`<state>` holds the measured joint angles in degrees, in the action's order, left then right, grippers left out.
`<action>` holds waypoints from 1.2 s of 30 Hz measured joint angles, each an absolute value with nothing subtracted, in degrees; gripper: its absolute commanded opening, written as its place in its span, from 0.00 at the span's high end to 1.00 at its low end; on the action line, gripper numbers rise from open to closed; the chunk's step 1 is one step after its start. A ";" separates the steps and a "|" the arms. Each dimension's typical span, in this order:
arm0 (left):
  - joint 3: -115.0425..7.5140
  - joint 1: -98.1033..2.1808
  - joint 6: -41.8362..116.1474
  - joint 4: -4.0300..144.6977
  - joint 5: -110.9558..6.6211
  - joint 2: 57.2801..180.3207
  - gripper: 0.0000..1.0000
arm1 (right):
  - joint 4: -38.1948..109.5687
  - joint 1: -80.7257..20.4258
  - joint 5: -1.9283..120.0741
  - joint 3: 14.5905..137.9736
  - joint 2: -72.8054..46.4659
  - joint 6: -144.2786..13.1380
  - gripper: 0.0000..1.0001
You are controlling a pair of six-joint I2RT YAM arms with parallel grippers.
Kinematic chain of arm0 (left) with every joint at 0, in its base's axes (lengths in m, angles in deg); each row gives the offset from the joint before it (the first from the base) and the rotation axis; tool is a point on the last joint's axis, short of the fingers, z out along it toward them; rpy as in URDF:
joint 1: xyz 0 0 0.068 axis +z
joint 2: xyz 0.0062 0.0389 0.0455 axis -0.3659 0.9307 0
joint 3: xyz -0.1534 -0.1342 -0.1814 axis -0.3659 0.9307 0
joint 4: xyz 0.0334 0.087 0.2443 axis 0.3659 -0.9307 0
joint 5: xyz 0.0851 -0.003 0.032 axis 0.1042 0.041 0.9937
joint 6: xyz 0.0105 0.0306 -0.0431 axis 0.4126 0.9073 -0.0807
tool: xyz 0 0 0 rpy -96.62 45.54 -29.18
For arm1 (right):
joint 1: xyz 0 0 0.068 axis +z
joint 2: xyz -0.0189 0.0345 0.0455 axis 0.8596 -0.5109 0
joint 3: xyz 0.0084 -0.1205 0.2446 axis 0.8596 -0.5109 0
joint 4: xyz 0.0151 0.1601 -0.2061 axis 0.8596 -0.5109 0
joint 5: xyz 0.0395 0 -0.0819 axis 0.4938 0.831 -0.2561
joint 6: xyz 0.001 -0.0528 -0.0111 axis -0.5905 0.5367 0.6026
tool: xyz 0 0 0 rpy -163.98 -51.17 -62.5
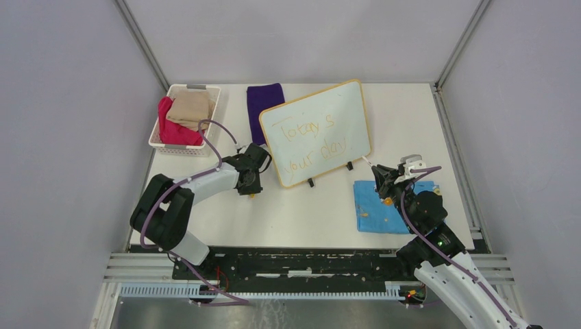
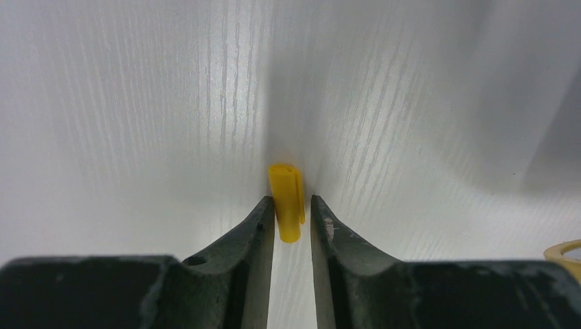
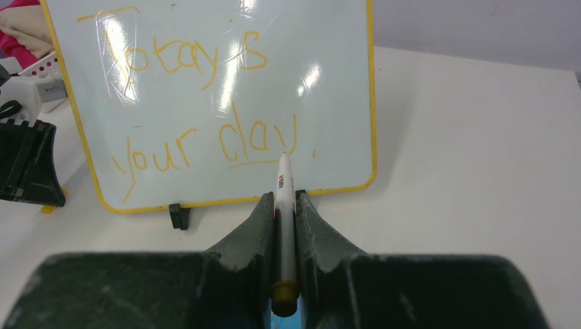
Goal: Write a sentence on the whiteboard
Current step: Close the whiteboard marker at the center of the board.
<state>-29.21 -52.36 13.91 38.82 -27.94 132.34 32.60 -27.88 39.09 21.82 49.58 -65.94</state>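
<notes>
Closest to the eye in the right wrist view are the two dark fingers of the right gripper. They are pressed together on a white marker. Its barrel runs up between them and its tip points at the board. There is red print on the barrel, too small to read. The tip lies over the end of the word "day", but I cannot tell whether it touches the surface.

The whiteboard stands just ahead on its black clip feet, yellow frame all around. It sits in the middle of the table, turned a little toward the right arm. The sentence is in yellow-orange, two lines. The upper one looks like "Totay's" (the third letter may be a "d"), and the lower one reads "your day", with a stroke under "day" and a dot after it.

The left gripper is down at the table just beside the board's left edge. Its fingers are nearly together with a small yellow cap between them, not yet gripped.

Farther out, a blue cloth lies under the right gripper. A purple cloth lies behind the board. A white basket at the far left holds pink and beige fabric.
</notes>
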 measured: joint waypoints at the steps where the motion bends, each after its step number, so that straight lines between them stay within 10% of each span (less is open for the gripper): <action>1: -29.21 -52.36 13.91 38.89 -27.96 132.36 0.70 | 32.60 -27.88 39.12 21.82 49.58 -65.94 1.00; 15: -28.36 -52.42 13.86 40.07 -27.33 131.34 0.98 | 32.34 -27.88 39.12 21.82 49.47 -65.94 1.00; 36: -36.31 -52.42 18.82 40.88 -32.29 94.55 0.98 | 35.94 -27.88 43.55 34.30 38.31 -64.91 1.00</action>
